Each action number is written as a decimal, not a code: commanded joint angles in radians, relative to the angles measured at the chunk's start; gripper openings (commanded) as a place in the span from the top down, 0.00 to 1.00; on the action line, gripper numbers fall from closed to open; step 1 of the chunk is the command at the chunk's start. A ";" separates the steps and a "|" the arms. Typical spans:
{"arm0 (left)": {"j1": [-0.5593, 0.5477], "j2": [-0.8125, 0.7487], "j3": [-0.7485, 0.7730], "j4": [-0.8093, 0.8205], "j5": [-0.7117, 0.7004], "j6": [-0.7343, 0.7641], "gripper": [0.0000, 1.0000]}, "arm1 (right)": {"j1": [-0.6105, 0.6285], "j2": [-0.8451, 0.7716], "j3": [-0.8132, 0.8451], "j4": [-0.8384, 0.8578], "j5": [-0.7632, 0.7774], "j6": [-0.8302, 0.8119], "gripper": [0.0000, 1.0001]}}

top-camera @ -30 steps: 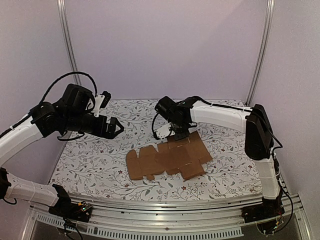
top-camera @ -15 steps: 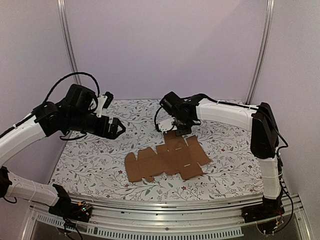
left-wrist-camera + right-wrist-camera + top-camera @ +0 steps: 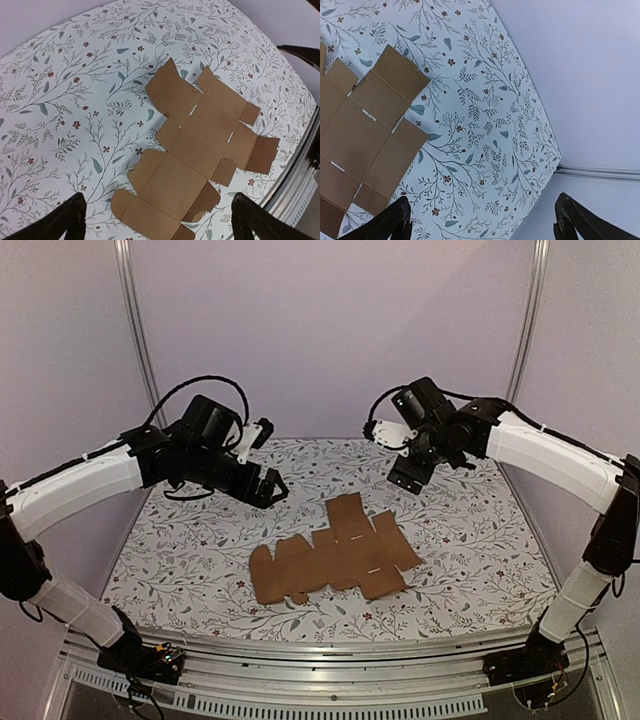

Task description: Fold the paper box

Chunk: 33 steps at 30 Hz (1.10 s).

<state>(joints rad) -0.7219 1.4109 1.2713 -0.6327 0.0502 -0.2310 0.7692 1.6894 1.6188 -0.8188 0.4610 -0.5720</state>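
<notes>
The paper box (image 3: pixel 335 558) lies as a flat brown die-cut sheet with flaps and tabs on the middle of the floral table; nothing touches it. My left gripper (image 3: pixel 268 488) hangs open in the air above and to the left of the sheet. The left wrist view looks down on the paper box (image 3: pixel 200 145), with the near flaps between the spread fingers of the left gripper (image 3: pixel 157 196). My right gripper (image 3: pixel 410 475) hovers open above the table behind the sheet's far right. In the right wrist view the right gripper (image 3: pixel 482 197) holds nothing and the paper box (image 3: pixel 355 130) sits at the left.
The floral tablecloth (image 3: pixel 180 560) covers the whole table. Lilac walls close in the back and sides, with aluminium posts (image 3: pixel 135 340) in the corners. A metal rail (image 3: pixel 330 645) runs along the front edge. The table's far right edge (image 3: pixel 540 120) meets the wall.
My right gripper opened, let go of the sheet's far flap, and rose up and to the right. The left arm swung right, toward the middle. The sheet lies flat.
</notes>
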 commanded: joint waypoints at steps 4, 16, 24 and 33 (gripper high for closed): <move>-0.004 0.194 0.131 0.030 0.065 0.136 0.01 | -0.094 -0.203 -0.069 -0.052 -0.137 0.444 0.01; -0.003 0.601 0.476 -0.031 0.109 0.229 0.09 | -0.116 -0.365 -0.239 -0.073 -0.447 0.769 0.01; 0.007 0.872 0.737 -0.108 0.107 0.283 0.21 | -0.116 -0.432 -0.326 0.038 -0.562 0.873 0.01; 0.015 1.029 0.866 -0.103 0.103 0.277 0.31 | -0.117 -0.429 -0.345 0.037 -0.578 0.893 0.01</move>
<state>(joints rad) -0.7151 2.3981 2.0850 -0.7086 0.1390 0.0349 0.6533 1.2701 1.2953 -0.7937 -0.0937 0.2947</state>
